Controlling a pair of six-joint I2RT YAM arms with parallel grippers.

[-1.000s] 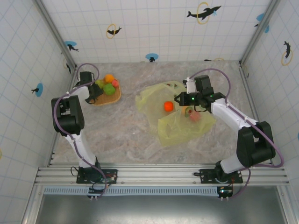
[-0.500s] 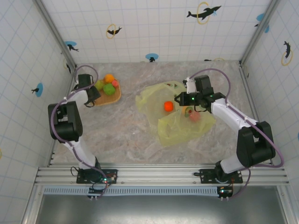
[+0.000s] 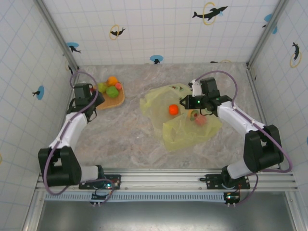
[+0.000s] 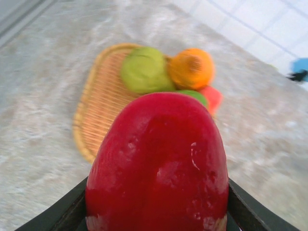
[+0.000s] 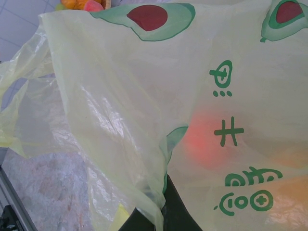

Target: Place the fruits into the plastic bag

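My left gripper (image 4: 159, 211) is shut on a big red fruit (image 4: 159, 159) that blocks the lower middle of the left wrist view. From above, this gripper (image 3: 90, 99) hovers at the left end of the woven tray (image 3: 118, 100). On the tray lie an orange fruit (image 3: 112, 80), a green one (image 3: 112, 91), a yellow-green one (image 3: 102, 87) and a pinkish one (image 3: 118, 85). The plastic bag (image 3: 185, 127) lies spread at centre right with an orange fruit (image 3: 173, 109) in its mouth. My right gripper (image 3: 187, 102) is shut on the bag's edge (image 5: 159, 202), holding the film up.
Tiled walls close the table on three sides, and the left wall runs close behind the tray. A reddish fruit (image 5: 204, 139) glows through the bag film. Bare marbled table (image 3: 120, 130) lies between tray and bag.
The left arm has swung its elbow down toward the near edge, and its gripper has backed slightly off the tray with the red fruit. The right arm and bag have not moved.
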